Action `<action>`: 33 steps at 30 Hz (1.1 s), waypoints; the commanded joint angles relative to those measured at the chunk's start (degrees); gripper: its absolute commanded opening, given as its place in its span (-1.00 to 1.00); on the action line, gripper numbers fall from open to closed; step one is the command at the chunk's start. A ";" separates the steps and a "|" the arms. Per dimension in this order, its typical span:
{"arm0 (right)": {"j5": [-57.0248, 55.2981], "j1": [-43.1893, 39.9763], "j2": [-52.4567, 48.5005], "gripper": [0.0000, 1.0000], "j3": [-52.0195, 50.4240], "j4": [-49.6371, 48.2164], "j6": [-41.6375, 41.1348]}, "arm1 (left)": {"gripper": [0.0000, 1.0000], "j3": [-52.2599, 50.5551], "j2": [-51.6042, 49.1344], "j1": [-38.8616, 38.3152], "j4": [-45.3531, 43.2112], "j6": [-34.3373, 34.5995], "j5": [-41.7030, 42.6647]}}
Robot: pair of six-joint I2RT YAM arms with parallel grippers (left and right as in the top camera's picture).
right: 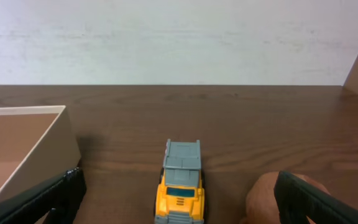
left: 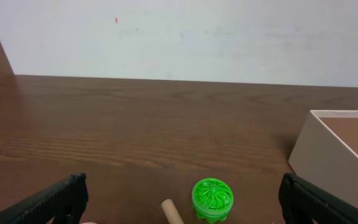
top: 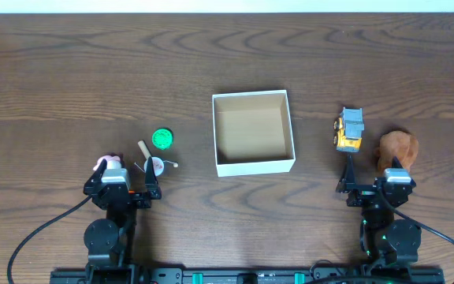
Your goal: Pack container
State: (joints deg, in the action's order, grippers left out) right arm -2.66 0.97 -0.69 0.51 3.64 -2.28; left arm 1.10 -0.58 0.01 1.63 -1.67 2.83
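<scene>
Though spread wide near the front edge of the dark wooden counter [top: 69, 79], grasps nothing with left gripper [top: 124, 173] or right gripper [top: 373, 170]. Shows small square white cardboard box [top: 255, 166], brown inside, mid-counter; round green plastic disc [top: 161, 139] toward the left edge, yellow-and-grey toy truck [top: 350, 130] toward the right.

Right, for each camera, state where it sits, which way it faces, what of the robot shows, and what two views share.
Overhead: above the table, looking straight down at the container; left gripper and right gripper at the bottom edge.
Left wrist: on the left arm, facing the wall over a green disc; own fingers in both lower corners.
Right wrist: likewise, over a yellow truck.
Shared: both wrist views catch the container.
</scene>
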 commanded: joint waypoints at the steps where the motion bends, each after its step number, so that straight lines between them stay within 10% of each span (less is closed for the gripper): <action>1: 2.16 -0.79 0.35 0.98 -0.20 -0.22 0.61 | 0.96 -0.87 0.35 0.42 2.16 0.20 0.00; 23: 6.60 -0.81 -14.58 0.98 12.33 11.17 -4.92 | 0.96 8.28 -13.99 0.42 3.34 8.35 1.36; 33: 9.79 -0.81 -36.89 0.99 32.37 24.92 -1.44 | 0.96 29.59 -33.79 0.42 23.71 8.46 2.25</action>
State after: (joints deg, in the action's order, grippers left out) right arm 5.48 0.97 -32.49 28.03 26.63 -5.30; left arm 25.34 -30.26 0.01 22.44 6.22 4.40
